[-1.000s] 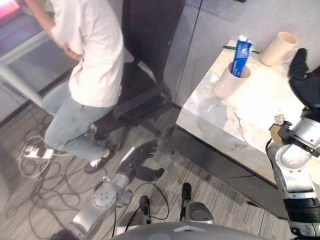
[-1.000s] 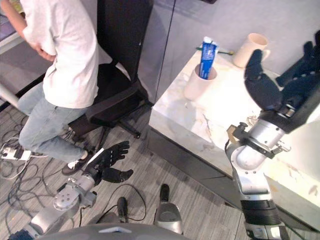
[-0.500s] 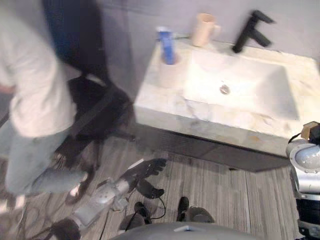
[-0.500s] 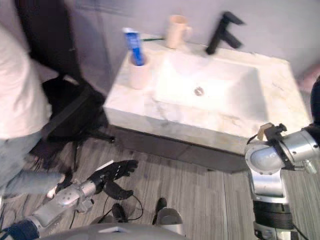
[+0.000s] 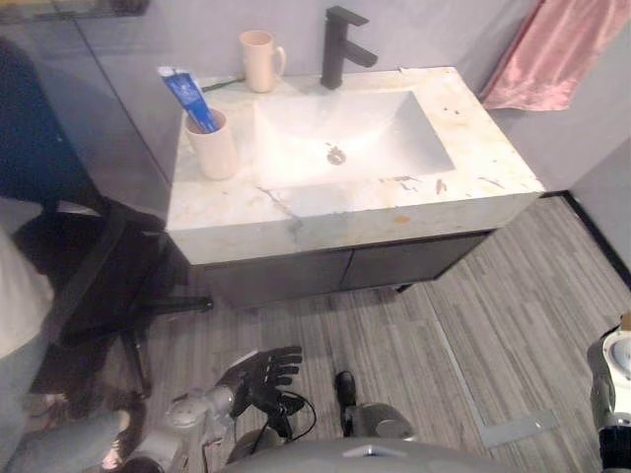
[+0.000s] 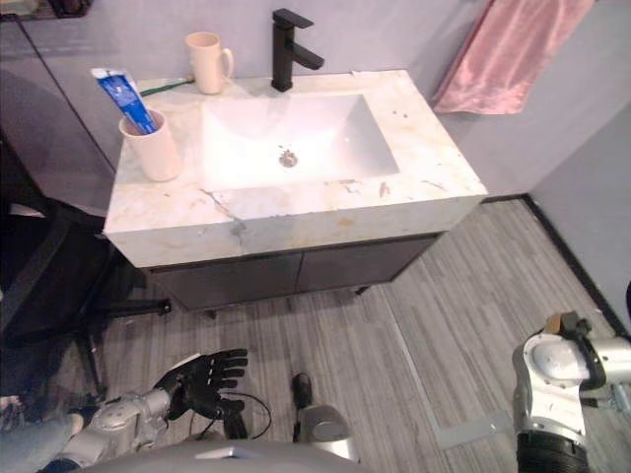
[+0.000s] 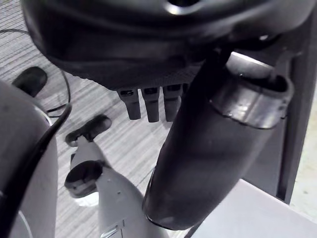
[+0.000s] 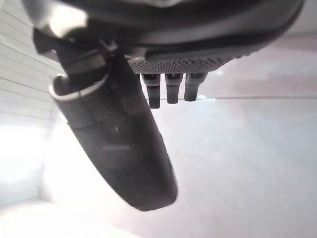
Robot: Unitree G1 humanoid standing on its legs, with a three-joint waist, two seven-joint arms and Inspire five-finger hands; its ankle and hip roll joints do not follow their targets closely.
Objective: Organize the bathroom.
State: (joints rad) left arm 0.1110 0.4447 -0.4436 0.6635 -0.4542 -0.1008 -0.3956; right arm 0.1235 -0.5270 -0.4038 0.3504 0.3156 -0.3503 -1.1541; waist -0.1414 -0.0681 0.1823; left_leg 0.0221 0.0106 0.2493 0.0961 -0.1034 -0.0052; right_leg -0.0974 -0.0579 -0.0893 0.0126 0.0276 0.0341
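Left hand low over floor, fingers spread, empty; right hand fingers straight, empty; vanity well ahead.

Both head views looked steeply down from above at the marble vanity in the upper half of the frame, striped floor below it. They shared the sink, the black faucet, the cup and the pink towel, the right eye's scene sitting further left. The left wrist view looked along the left hand from very close toward the floor. The right wrist view faced a pale surface past the right hand.
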